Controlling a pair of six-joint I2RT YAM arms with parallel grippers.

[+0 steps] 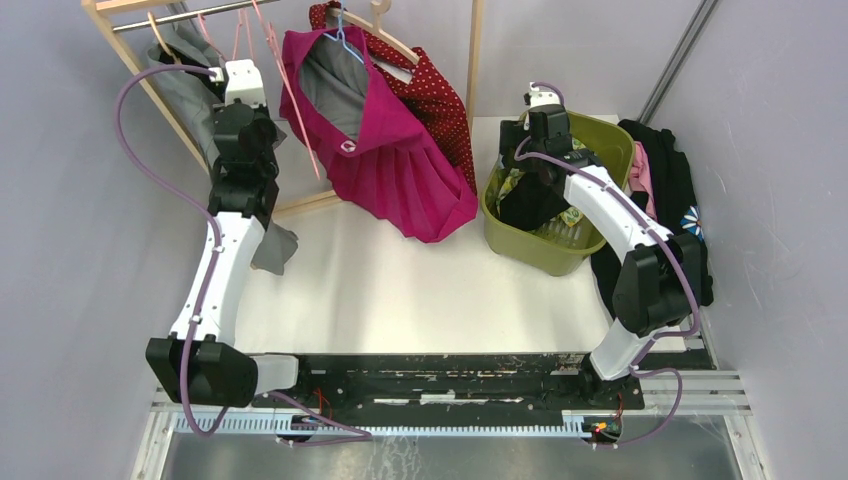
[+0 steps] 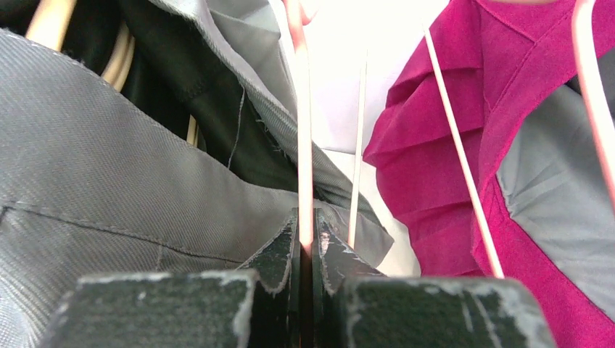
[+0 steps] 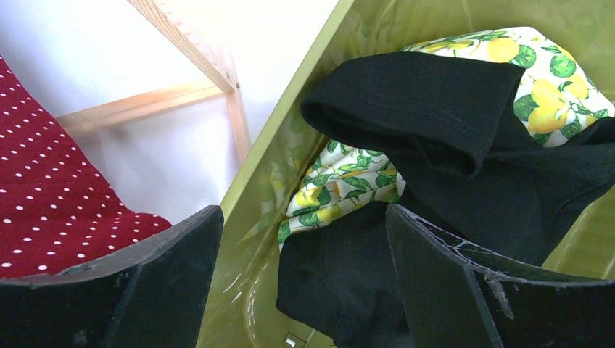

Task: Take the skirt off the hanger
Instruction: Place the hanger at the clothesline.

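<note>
The left arm (image 1: 222,260) stretches up and away from its base, bent sharply at the elbow. The left gripper (image 2: 305,233) has its fingers (image 2: 279,250) pressed together on a thin pink hanger bar (image 2: 304,145). The right arm (image 1: 610,205) rises from its base, folds at the elbow and leans forward and inward, with the right gripper (image 3: 304,217) tilted downward, its fingers (image 3: 442,268) spread wide and holding nothing.

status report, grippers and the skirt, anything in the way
Left gripper shut on pink hanger, grey skirt draped beside it. Right gripper open, empty, over green basket. Magenta skirt hangs close by.
</note>
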